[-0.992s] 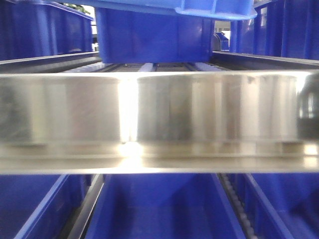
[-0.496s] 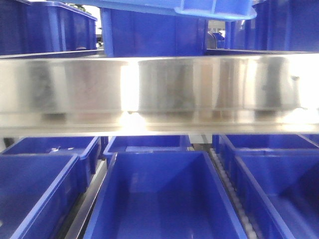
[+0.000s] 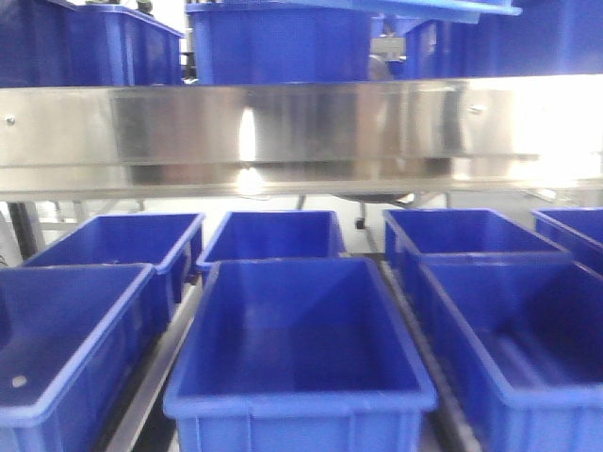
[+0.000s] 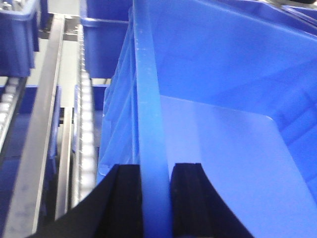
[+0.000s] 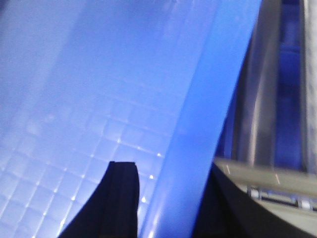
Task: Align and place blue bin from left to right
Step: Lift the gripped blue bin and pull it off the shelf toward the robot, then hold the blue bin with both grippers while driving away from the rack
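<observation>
Both grippers hold the blue bin. In the left wrist view my left gripper (image 4: 156,171) is shut on its flanged rim (image 4: 148,99), one black finger (image 4: 121,198) on either side, and the bin's smooth inside (image 4: 223,129) lies to the right. My right gripper (image 5: 171,198) clamps the opposite rim (image 5: 208,99); the gridded floor (image 5: 74,124) shows left of it. From the front view only a bright strip of the bin's rim (image 3: 443,8) shows at the top edge.
A polished steel rail (image 3: 283,132) crosses the front view, with darker blue bins (image 3: 283,42) on the level behind it. Below stand several open blue bins (image 3: 297,348), (image 3: 80,348), (image 3: 518,330). Roller tracks (image 4: 86,124) run left of the held bin.
In the front view the steel rail has slid upward and shrunk, the lower bins have come fully into sight, and the held bin's rim has moved to the top edge.
</observation>
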